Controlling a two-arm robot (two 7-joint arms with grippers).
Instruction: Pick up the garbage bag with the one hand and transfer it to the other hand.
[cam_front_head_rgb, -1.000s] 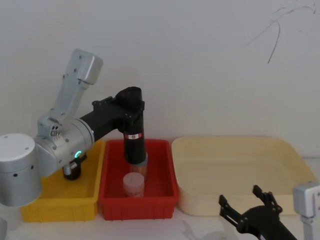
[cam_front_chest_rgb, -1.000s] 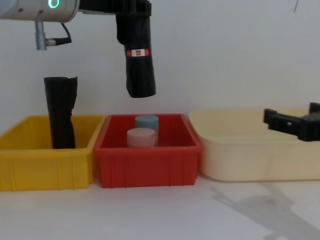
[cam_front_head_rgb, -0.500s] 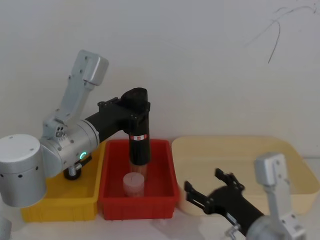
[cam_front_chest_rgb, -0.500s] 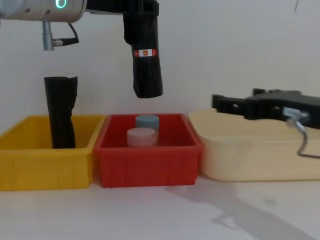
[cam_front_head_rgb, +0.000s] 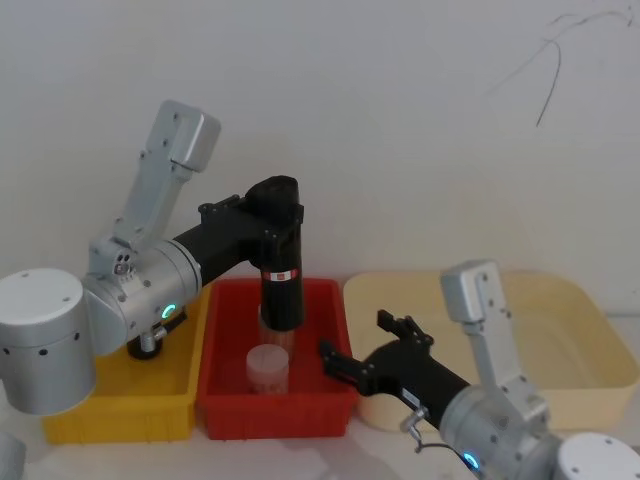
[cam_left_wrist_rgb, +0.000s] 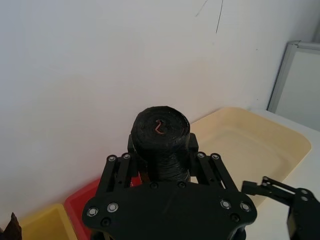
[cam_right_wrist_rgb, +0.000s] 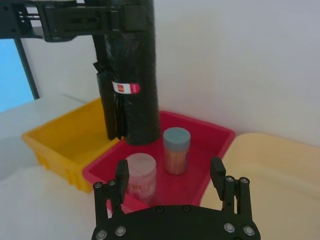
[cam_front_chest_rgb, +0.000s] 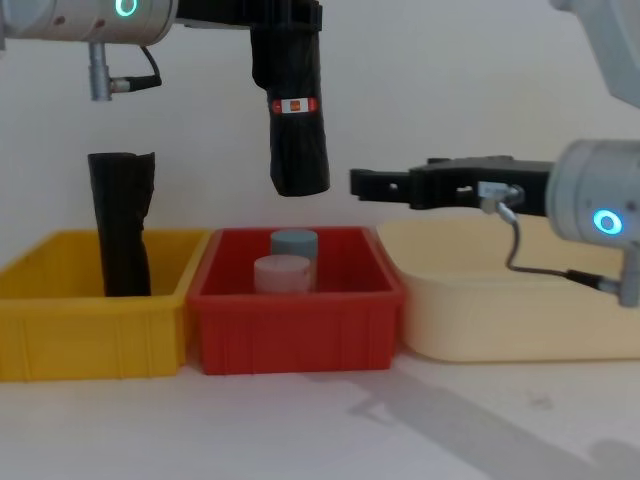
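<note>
Left tool pinching the garbage bag near its upper end. The bag hangs nearly upright, clear above the red bin, with its label facing forward and its lower end well over the two jars standing inside. Right tool is spread and level above the red bin's right side, fingertips close beside the bag's lower end but apart from it. Ragged black roll stands in the yellow bin left of the red bin, the cream tray to its right. Risks, as I judge them: the right tool sits low, so closing there catches only the bag's tip. Glossy plastic may slip. If the left lets go early, the bag drops onto the jars. A spread finger could nudge it askew.
</note>
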